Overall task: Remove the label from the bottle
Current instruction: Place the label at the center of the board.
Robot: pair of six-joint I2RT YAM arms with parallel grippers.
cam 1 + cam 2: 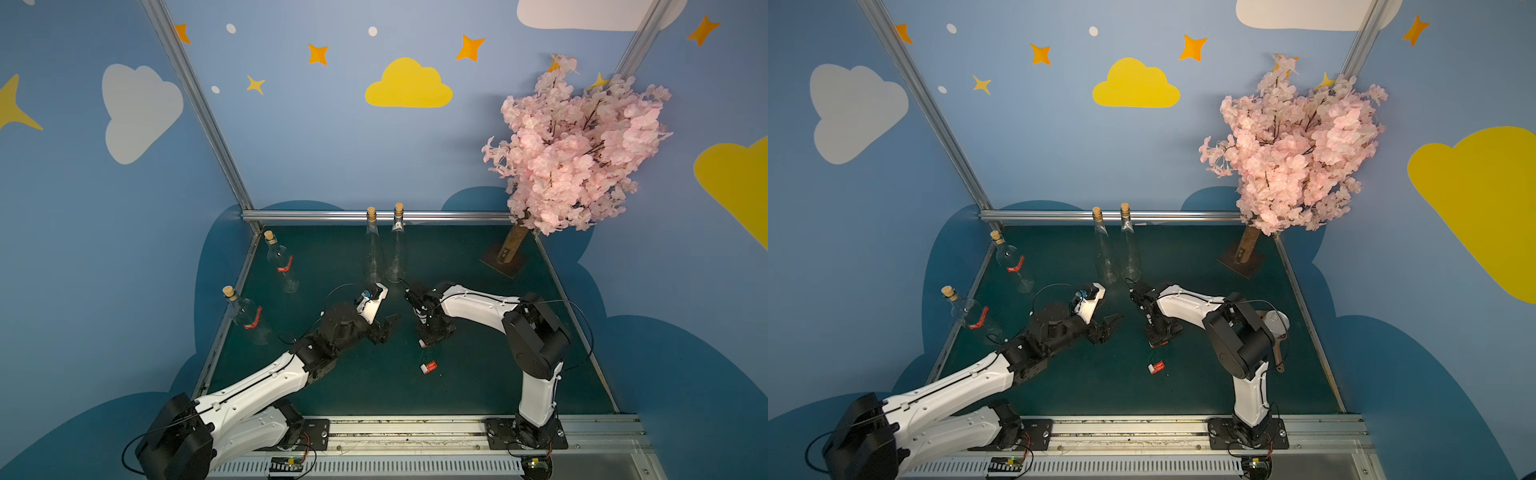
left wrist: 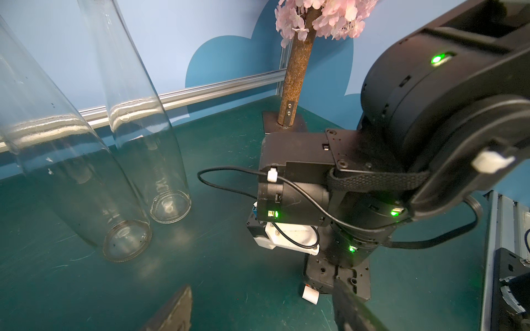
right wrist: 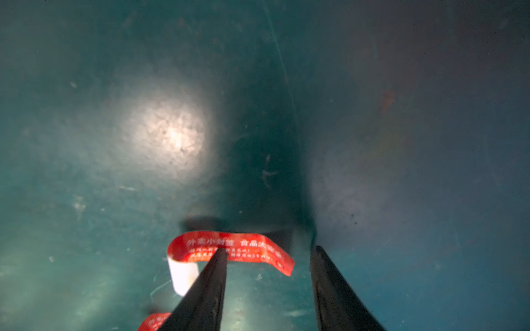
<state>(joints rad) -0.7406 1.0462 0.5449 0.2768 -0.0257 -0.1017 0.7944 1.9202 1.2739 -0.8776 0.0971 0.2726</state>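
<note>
Jaws of the right pincer (image 3: 269, 250) stood spread, nothing between them, low over the counter (image 3: 114, 172). A red label (image 3: 246, 249) lay curled on the counter at one fingertip; whether it touched could not be told. A second label (image 1: 429, 367) lay near it, toward the front edge. The left pincer (image 1: 387, 328) hung alongside, spread and empty. Two bare bottles (image 1: 374, 253) stood at the back, two labelled bottles (image 1: 249, 311) at the left.

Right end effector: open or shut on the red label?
Open. Right end effector: black fingers stand apart in the right wrist view; curled red paper label lies beside one, not pinched.
</note>
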